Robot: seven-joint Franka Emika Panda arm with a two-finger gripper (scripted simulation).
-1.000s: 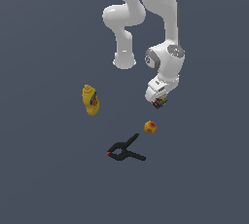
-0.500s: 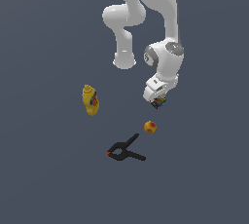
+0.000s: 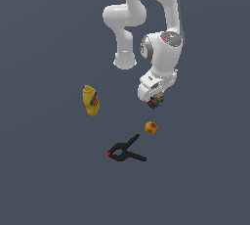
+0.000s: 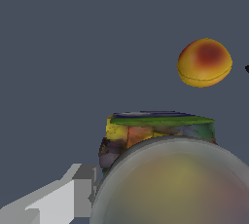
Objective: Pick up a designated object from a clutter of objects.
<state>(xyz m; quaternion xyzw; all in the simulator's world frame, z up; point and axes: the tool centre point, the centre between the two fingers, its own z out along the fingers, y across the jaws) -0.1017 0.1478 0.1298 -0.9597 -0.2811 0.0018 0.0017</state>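
On the exterior view's left, a yellow squeeze bottle (image 3: 91, 101) lies on the tabletop (image 3: 44, 170), with a black spring clamp (image 3: 124, 151) nearer the middle. Right of these sits an orange ball (image 3: 151, 127), and just above it the multicoloured can (image 3: 156, 102) hangs under the end effector (image 3: 155, 97), closed on it. The can is short, banded green, yellow and red, with its pale lid toward the wrist camera (image 4: 160, 135); its tilt is unclear.

Simulated test scene, no real room: flat featureless grey floor (image 3: 44, 180), white arm (image 3: 161, 57) at 12 o'clock, few rendered items scattered near centre.
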